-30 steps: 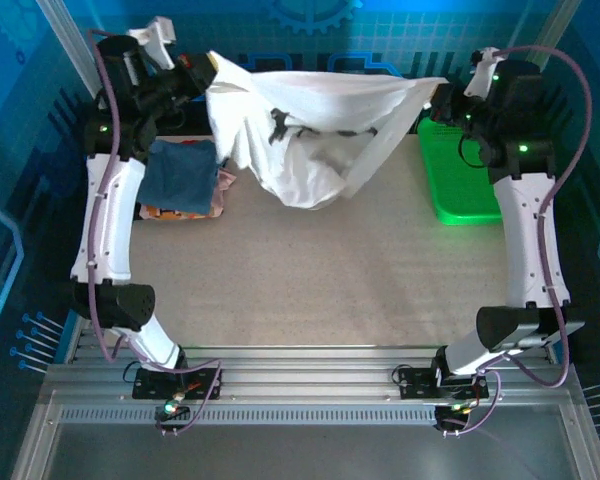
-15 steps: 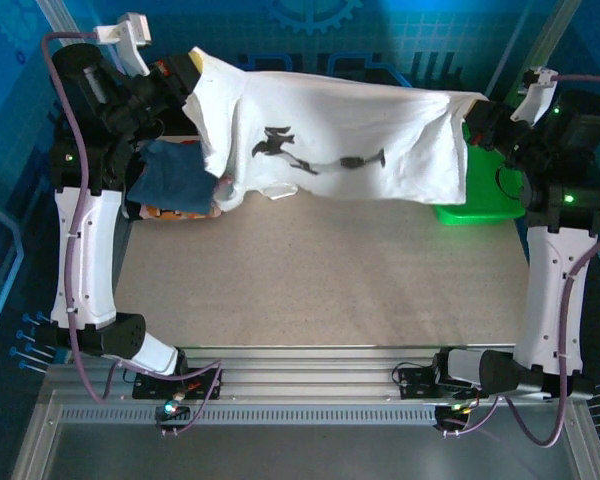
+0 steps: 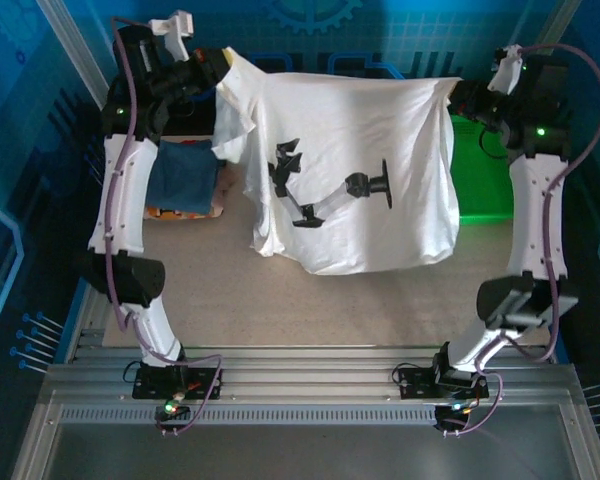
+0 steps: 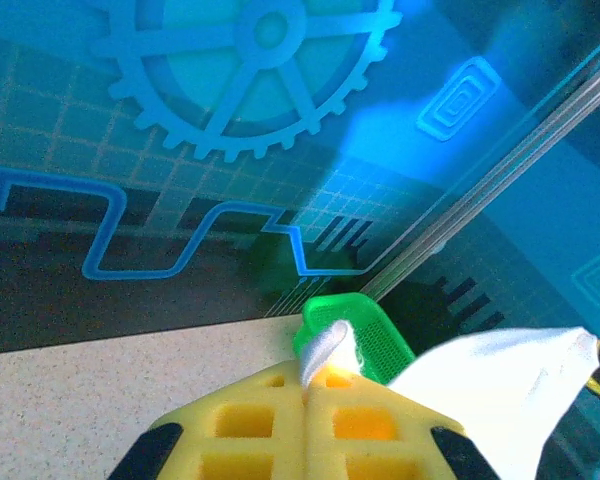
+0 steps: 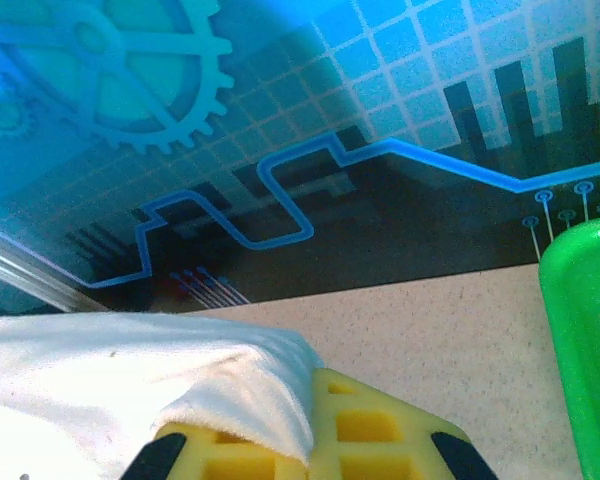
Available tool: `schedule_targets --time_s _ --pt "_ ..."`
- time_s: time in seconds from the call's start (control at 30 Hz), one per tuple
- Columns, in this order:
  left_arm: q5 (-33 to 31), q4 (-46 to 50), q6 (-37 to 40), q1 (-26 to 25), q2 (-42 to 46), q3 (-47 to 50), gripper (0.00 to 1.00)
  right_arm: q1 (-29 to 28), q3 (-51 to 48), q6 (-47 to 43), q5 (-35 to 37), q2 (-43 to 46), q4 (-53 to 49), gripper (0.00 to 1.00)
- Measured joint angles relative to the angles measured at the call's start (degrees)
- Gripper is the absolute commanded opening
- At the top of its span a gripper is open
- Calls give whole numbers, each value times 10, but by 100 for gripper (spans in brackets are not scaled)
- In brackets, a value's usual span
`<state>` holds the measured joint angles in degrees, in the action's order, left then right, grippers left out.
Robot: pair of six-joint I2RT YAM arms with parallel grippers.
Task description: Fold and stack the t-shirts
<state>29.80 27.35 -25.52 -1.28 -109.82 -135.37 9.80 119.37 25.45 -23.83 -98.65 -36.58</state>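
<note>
- White cloth takes up most of the scene: the big t-shirt point(image 3: 350, 170) with black print hangs spread between the two claws, over the far half of the tabletop point(image 3: 330, 310). I cannot tell whether its lower edge touches the surface.
- The left claw point(image 3: 218, 72) is clamped on one top corner. In its wrist view the yellow fingers point(image 4: 250, 425) meet on only a thin sliver of cloth.
- The right claw point(image 3: 460, 95) is closed on the other top corner, with more cloth bunched over its fingers point(image 5: 380, 435).
- A folded blue shirt point(image 3: 185, 175) tops a small stack at the left, just beside the hanging sleeve.
- Likely trouble: the left pinch looks shallow, so a tug or swing could pull that corner free and drop the shirt in a heap.
- The crumpled left sleeve may tuck under when the shirt is laid flat, which would spoil the fold.
- Lowered carelessly, the cloth could sweep across the stack and shift it, or catch on the green basket point(image 3: 480, 185) beside its right edge.
</note>
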Motion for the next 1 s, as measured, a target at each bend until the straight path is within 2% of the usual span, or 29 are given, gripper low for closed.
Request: schedule_targets --time_s 0.2,0.33,0.43,0.53,0.63,0.77,0.8,0.83,0.87,0.9,0.97,1.0 --pt "22 -21 -1 2 -45 -87 0 0 92 7 -5 -71 2 0" --pt "49 -53 2 6 -37 -109 0 1 102 6 -8 -64 4 0" --pt "74 -53 17 9 -17 -104 0 5 59 2 -10 -35 10 0" --pt "100 -47 49 7 36 -38 0 13 -44 -12 -11 25 21 0" --pt "99 -7 111 -13 112 66 0 15 -169 -32 -6 89 31 0" --pt "72 38 183 -86 242 294 0 15 -357 -59 8 167 45 0" --pt "63 40 189 -101 275 366 0 15 -409 -65 17 187 49 4" --pt "54 44 195 -111 300 427 3 14 -449 -69 25 203 49 8" --pt "37 50 196 -120 327 503 23 12 -494 -71 36 221 47 12" --pt "17 49 194 -129 345 574 39 10 -534 -72 47 238 46 23" --pt "-15 54 176 -141 356 681 65 2 -610 -68 70 273 41 42" --pt "-35 59 160 -148 353 728 73 -2 -642 -66 81 289 36 49"
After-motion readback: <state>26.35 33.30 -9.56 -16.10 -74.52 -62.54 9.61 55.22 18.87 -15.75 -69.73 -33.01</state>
